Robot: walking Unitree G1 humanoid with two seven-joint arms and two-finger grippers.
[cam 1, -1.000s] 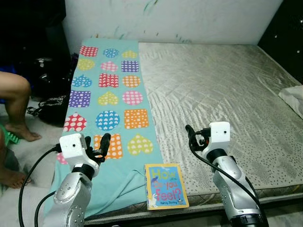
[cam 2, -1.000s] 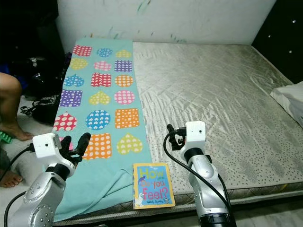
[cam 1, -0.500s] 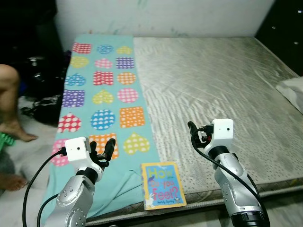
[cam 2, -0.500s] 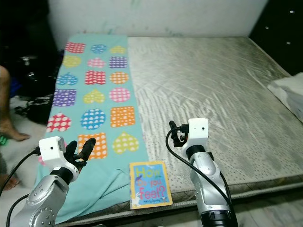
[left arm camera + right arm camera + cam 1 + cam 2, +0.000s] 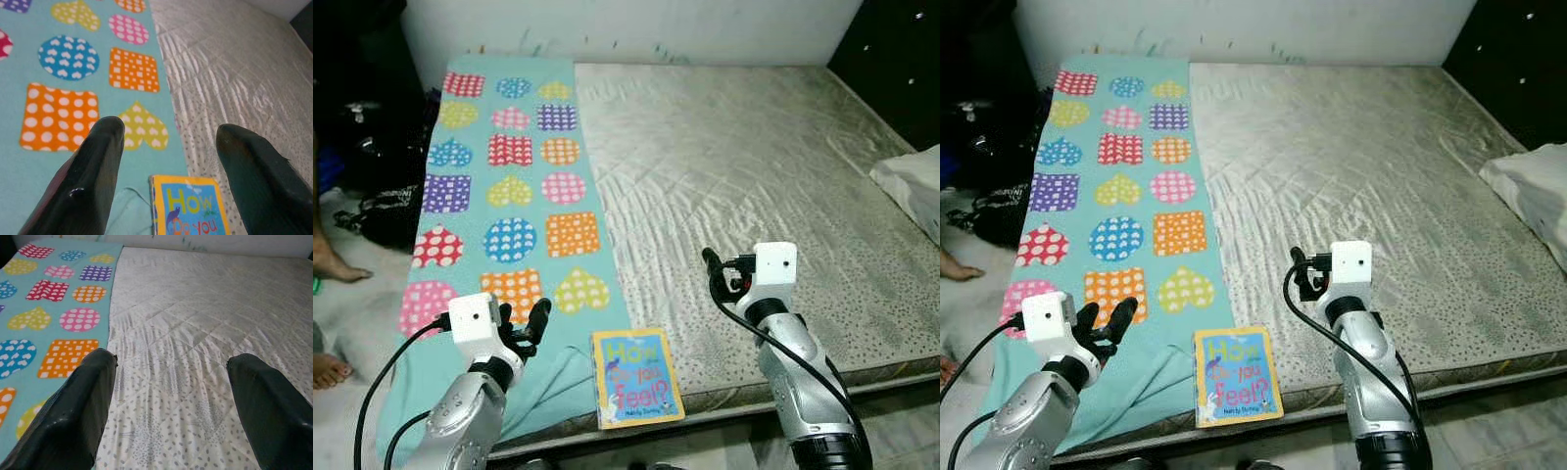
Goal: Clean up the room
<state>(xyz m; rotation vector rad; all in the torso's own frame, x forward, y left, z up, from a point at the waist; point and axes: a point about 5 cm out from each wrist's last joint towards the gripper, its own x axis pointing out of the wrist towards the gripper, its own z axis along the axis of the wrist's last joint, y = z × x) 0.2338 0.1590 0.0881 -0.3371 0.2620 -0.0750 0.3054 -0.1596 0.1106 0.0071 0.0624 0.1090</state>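
- Book (image 5: 636, 390) lies at the bed (image 5: 783, 166) edge, not yet picked up; cleanup appears barely begun.
- Left claw (image 5: 168, 147) and right claw (image 5: 171, 382) both spread, holding nothing.

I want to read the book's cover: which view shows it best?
The left eye view: the whole book lies at the mattress edge, title readable. The right eye view shows it similarly. The left wrist view cuts off its lower half between the open fingers.

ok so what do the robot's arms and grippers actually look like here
Both arms are jointed silver metal with a loose black cable alongside. Each wrist carries a white box-shaped camera housing. The left gripper and right gripper each have two long, glossy black fingers with rounded tips.
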